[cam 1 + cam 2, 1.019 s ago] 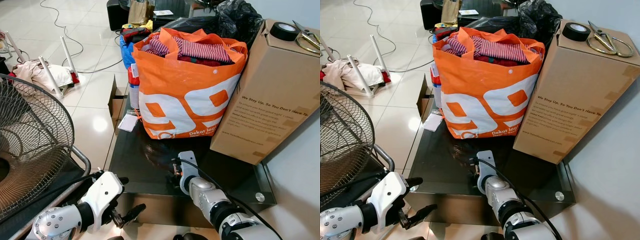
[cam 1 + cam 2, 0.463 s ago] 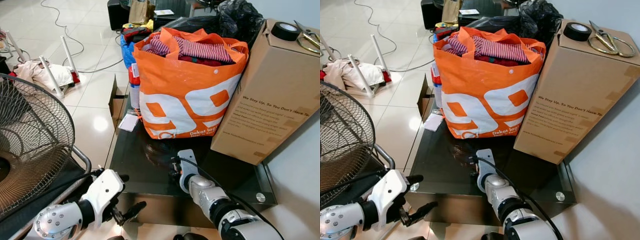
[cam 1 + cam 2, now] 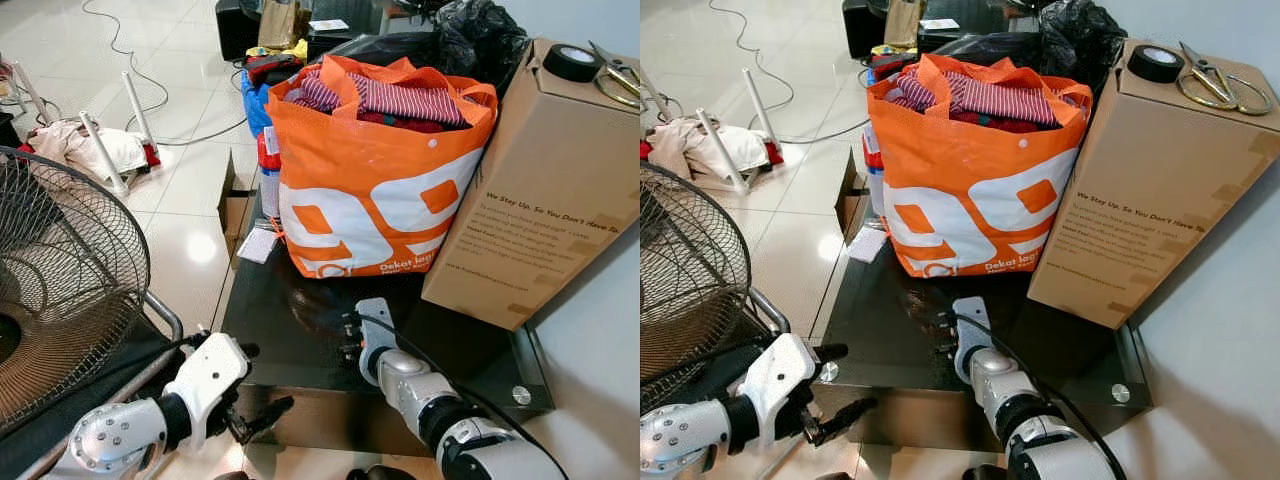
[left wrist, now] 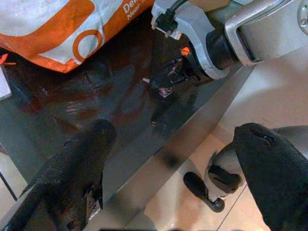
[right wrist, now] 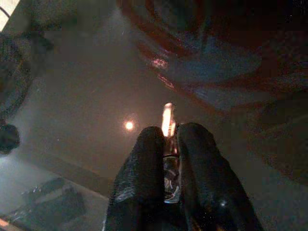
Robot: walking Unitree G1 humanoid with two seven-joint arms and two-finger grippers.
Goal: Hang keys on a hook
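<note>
Behind right gripper, pinching probably keys w/ fingers: orange bag, box.

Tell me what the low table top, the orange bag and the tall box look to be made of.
Table top: likely dark glass, glossy; it mirrors the bag, with round metal fittings at the corners. Orange bag: seemingly woven plastic, with a slight sheen, creases and printed white shapes. Tall box: matte brown cardboard, taped at its edges, printed text on its side.

head cameras look forward and down onto the glass table; both close wrist views share its dark top.
</note>
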